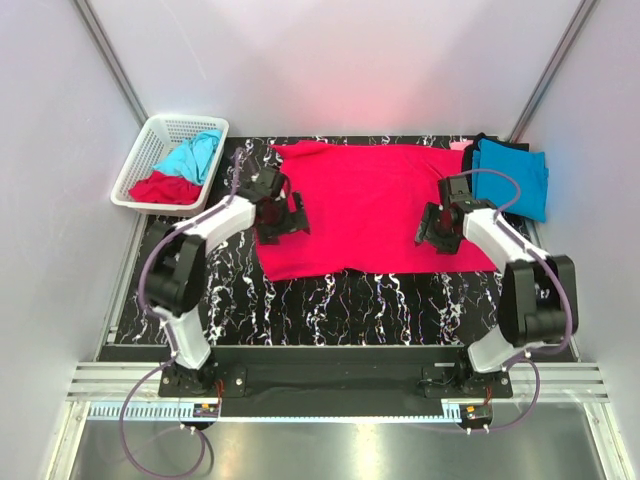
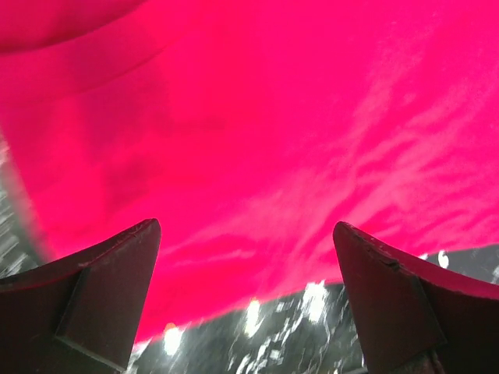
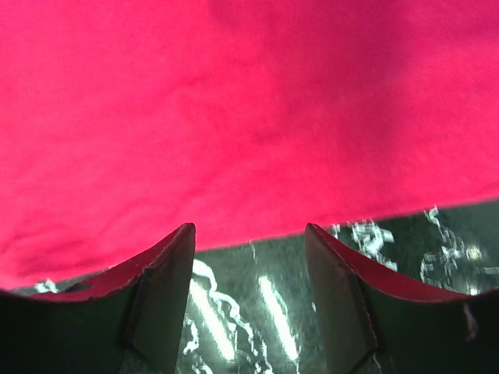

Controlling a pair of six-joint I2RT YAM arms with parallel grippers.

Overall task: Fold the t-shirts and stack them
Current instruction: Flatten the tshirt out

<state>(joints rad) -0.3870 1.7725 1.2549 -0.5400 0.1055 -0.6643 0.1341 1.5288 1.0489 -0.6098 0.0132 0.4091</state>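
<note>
A crimson red short-sleeved cloth t-shirt (image 1: 370,205) lies spread flat across the middle of a black white-veined marble-pattern table (image 1: 330,300), its neck end toward the left and its hem toward the right. The left gripper (image 1: 288,218) hangs over the shirt's left edge with its jaws spread wide and nothing between them; in the left wrist view the left gripper (image 2: 245,227) frames smooth red cloth, with the table showing below the cloth's edge. The right gripper (image 1: 432,228) sits low over the shirt's right side, jaws likewise apart and holding nothing; the right wrist view shows the right gripper (image 3: 249,227) straddling the line where red cloth gives way to bare table. Neither gripper touches the cloth.

At the table's far left corner a white plastic lattice basket (image 1: 137,163) holds a crumpled turquoise blue t-shirt (image 1: 195,155) and a bunched red t-shirt (image 1: 163,187). At the far right corner a folded turquoise blue t-shirt (image 1: 512,175) tops a small pile, with black cloth (image 1: 503,144) and a sliver of pale pink cloth (image 1: 460,146) peeping out along its far edge
</note>
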